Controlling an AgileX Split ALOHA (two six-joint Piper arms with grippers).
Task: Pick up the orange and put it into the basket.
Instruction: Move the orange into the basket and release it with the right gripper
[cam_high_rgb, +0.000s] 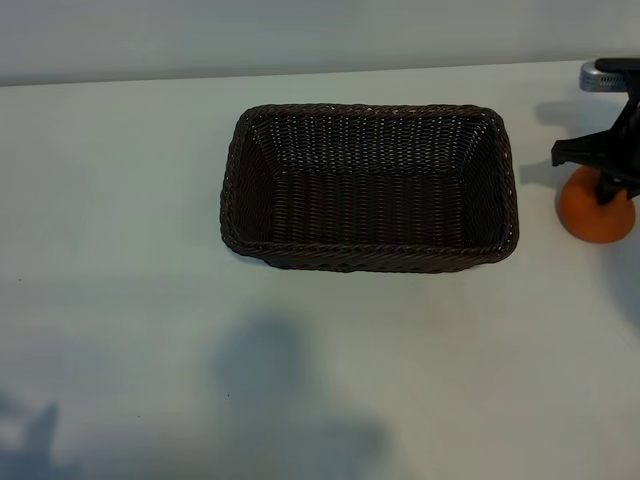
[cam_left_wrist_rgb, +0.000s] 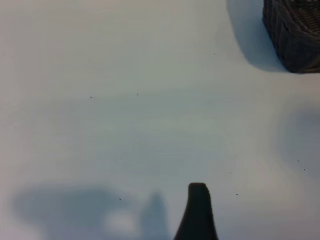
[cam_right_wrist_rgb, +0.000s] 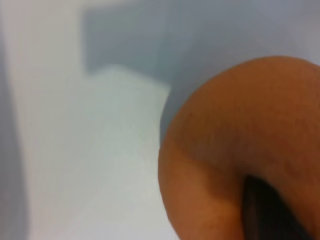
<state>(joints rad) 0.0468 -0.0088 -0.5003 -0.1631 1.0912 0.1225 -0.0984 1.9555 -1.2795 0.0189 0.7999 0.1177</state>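
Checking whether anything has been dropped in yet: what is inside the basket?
Nothing: the basket shows only its bare woven floor. The orange sits on the table to its right, under the right gripper. Whatever lies beneath the basket is covered.

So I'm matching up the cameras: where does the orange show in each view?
Exterior: orange at far right, beside the basket.
Left wrist: not in it.
Right wrist: fills the lower right.
Shared landmark: the basket links only the exterior and left wrist views.
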